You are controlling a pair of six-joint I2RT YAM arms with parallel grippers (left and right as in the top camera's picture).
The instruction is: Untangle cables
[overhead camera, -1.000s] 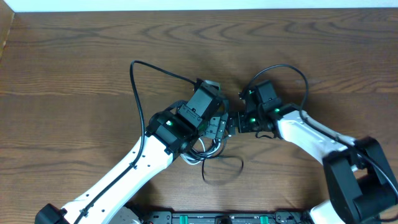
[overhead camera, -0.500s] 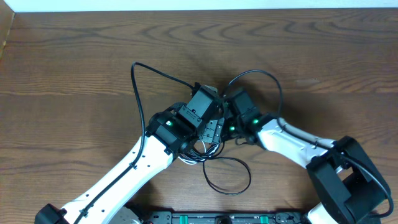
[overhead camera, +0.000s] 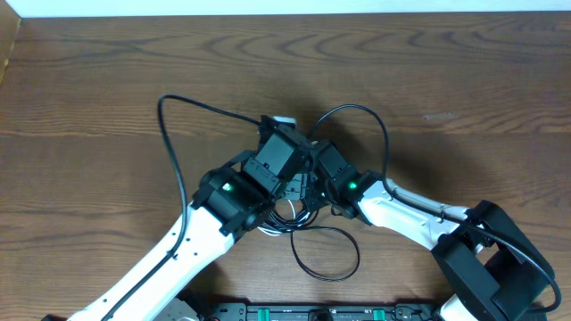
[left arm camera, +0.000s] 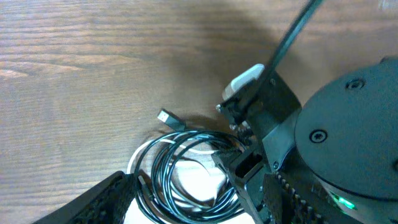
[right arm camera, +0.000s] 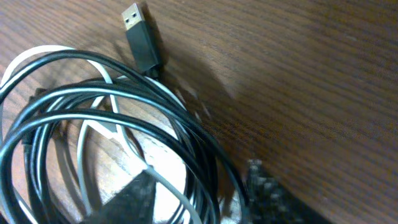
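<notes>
Right wrist, cables (right arm camera: pixel 196 155) coiled, black, white

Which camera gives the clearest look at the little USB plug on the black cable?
The right wrist view: the USB plug lies large and sharp on the table. The left wrist view shows it small beside the cable coil. Overhead, it cannot be made out.
</notes>
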